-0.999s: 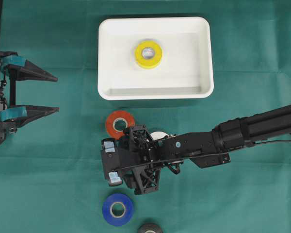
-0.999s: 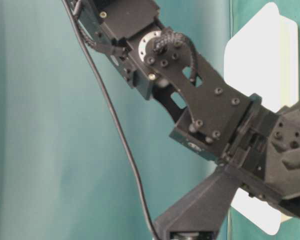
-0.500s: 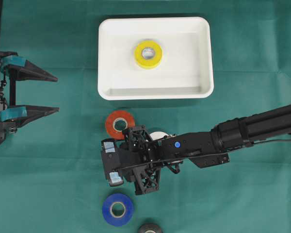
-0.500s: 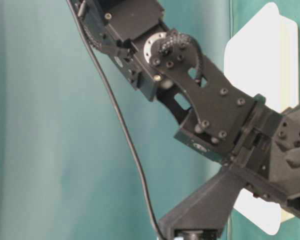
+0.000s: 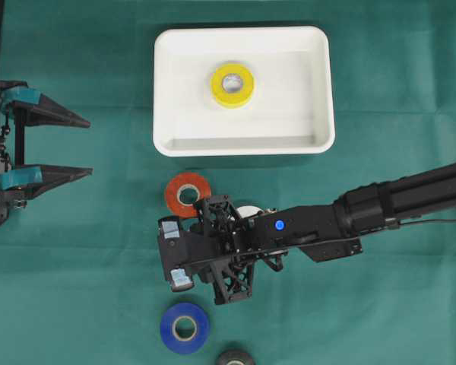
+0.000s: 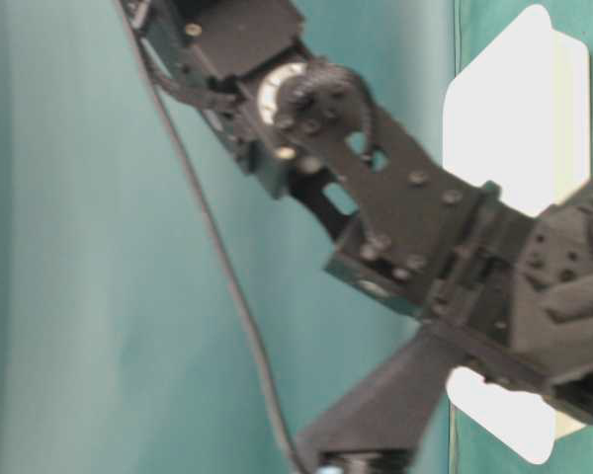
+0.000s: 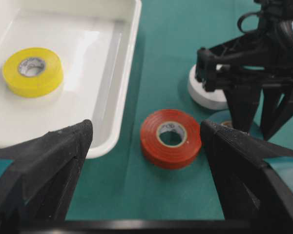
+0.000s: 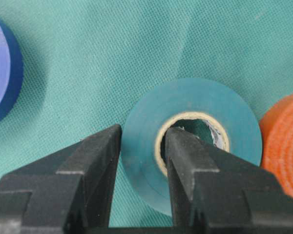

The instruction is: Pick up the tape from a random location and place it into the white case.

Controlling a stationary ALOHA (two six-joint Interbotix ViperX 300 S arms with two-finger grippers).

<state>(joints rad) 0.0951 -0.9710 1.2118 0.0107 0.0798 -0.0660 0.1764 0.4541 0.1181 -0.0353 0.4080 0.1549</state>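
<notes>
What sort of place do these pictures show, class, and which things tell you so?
Probably a robotics lab test bench: a green cloth covers the table, two black robot arms work over it, and tape rolls such as the orange roll lie near a white case, laid out for practice.

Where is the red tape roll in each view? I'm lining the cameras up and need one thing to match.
Overhead: red tape roll lies on the cloth just below the white case's front rim, left of centre.
Table-level: not in view; the right arm fills it.
Left wrist: centre, right of the case.
Right wrist: only its edge, far right.
Shared landmark: the white case, seen in the overhead, table-level and left wrist views.
</notes>
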